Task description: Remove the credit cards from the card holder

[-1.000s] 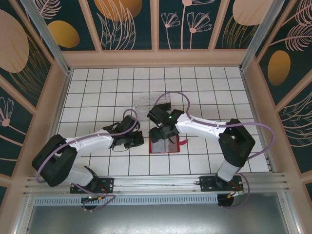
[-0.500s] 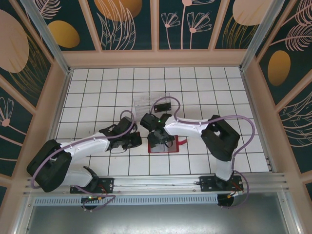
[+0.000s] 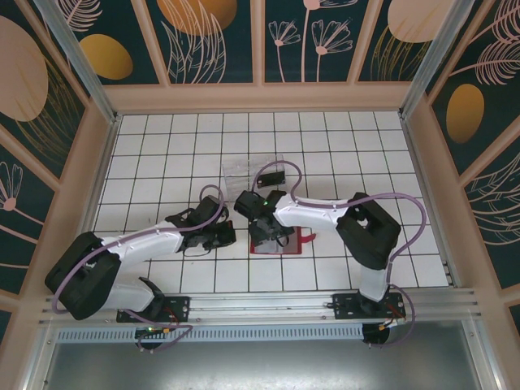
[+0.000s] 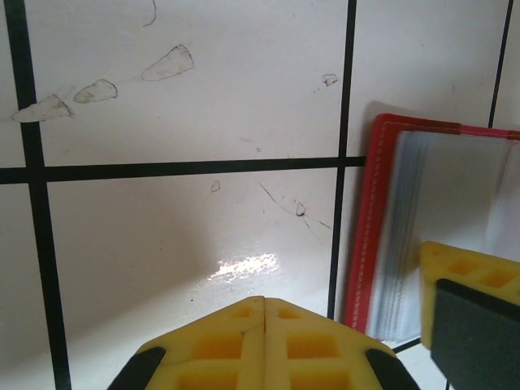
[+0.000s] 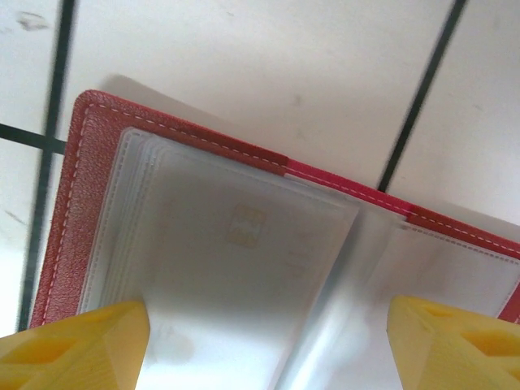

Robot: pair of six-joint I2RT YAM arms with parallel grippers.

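from overhead, the card holder point(image 3: 296, 241) is mostly buried under the right gripper point(image 3: 272, 232). i make out just a red strip, some pale clear sleeve and its little tab on the white tiled table point(image 3: 162, 162), near the arm bases. from up there i cannot read how far those jaws stand apart. the right wrist camera settles it: the two yellow fingertips point(image 5: 81, 341) sit at opposite bottom corners, spread wide and grasping nothing, over the holder lying open with its clear sleeves point(image 5: 244, 276) facing up. a faint pale square shows through the top sleeve, but it is blurred, so i cannot tell if a card lies inside. the holder's right half runs out of frame.

the left gripper point(image 4: 264, 325), seen from its own wrist, has its fingertips pressed together and empty over bare tile, just left of the holder's red edge. overhead, one dark card point(image 3: 272, 175) lies farther back, apart from the holder, on a clear tray point(image 3: 238, 172). its markings are too small to read.
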